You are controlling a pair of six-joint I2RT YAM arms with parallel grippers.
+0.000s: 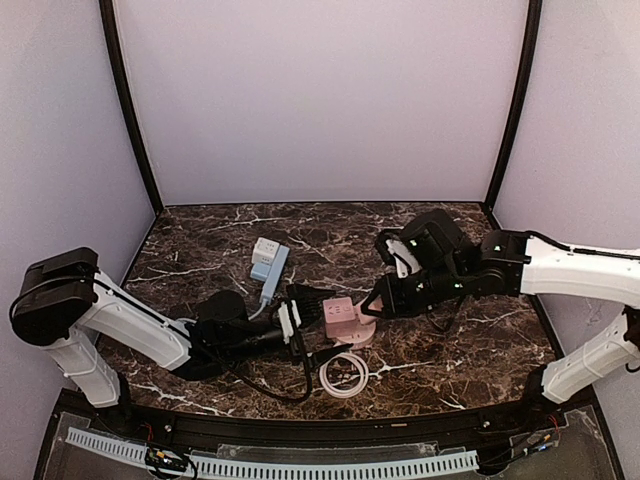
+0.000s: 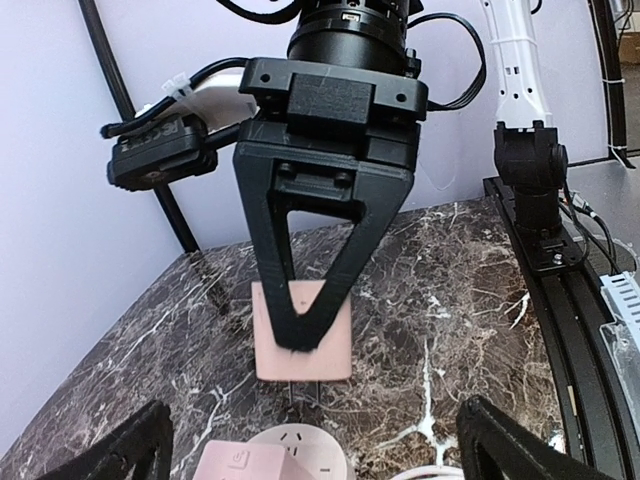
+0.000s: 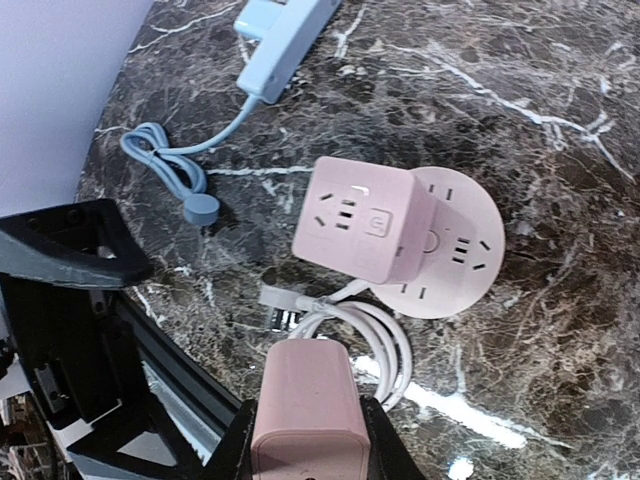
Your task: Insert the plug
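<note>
- Cable, white and coiled, lies on the table nearest the arm bases; its pronged end lies just beside the cube.
- Left gripper: low over the table, just left of the cube. In its wrist view the fingers stand wide apart at the two lower corners, holding nothing.
- Cube: pink socket block on the marble, near centre, with outlet slots and a button on the faces that show. It overlaps a round pink base that has outlets of its own. Cannot tell if the two are joined.
- Plug: pink rectangular block, clamped between the fingers of the right gripper. It is just right of the cube, apart from it, not in any outlet. The left wrist view shows it pinched at the fingertips, flat face toward that camera.
- Right arm reaches in from the right side, wrist bent down toward the cube.
- Strip: light blue, farther back and left of the cube, with a white adapter on its far end. Its blue cord loops toward the left gripper.
</note>
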